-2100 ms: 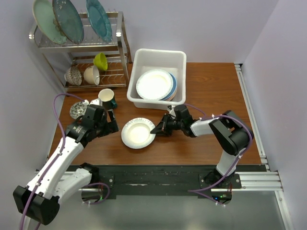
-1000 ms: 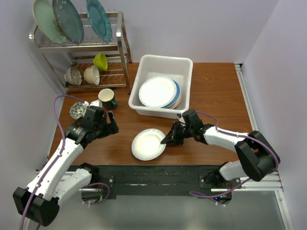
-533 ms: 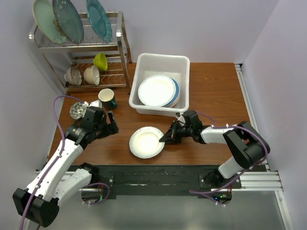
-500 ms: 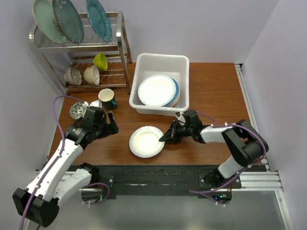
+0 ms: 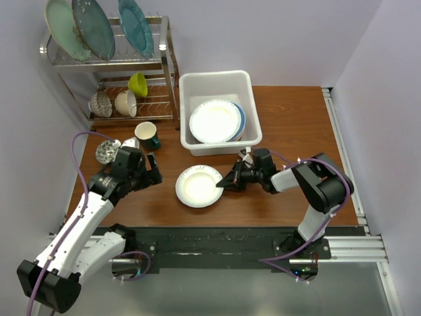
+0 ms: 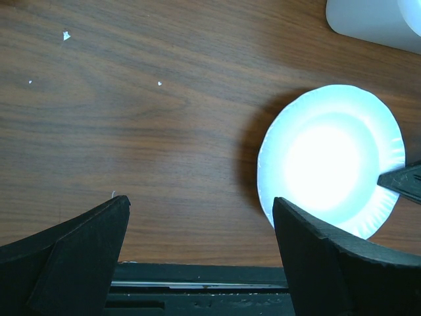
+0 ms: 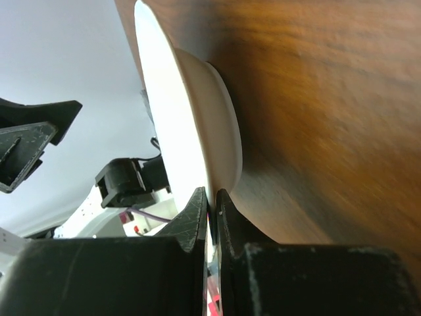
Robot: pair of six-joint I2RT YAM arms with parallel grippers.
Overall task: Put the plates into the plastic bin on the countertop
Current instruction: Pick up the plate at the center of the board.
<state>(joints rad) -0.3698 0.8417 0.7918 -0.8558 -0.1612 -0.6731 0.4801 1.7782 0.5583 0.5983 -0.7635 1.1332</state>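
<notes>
A white plate with a fluted rim [image 5: 198, 185] is at the middle of the wood countertop [image 5: 296, 125], in front of the white plastic bin [image 5: 217, 84]. My right gripper [image 5: 223, 184] is shut on the plate's right rim; in the right wrist view the rim [image 7: 172, 112] sits pinched between my fingers [image 7: 197, 214]. The bin holds a stack of plates [image 5: 216, 121], a white one on top and a blue edge below. My left gripper [image 5: 154, 171] is open and empty, left of the plate, which also shows in the left wrist view [image 6: 331, 158].
A metal wire dish rack [image 5: 164, 59] stands at the back left with three large teal and pale green plates [image 5: 92, 26] on top and bowls [image 5: 125, 102] below. A dark green cup [image 5: 147, 134] and a patterned bowl [image 5: 105, 151] sit near my left arm.
My right gripper has carried the white plate back from the front edge toward the bin, a little left and farther in. The bin has shifted slightly. The left arm has hardly moved.
</notes>
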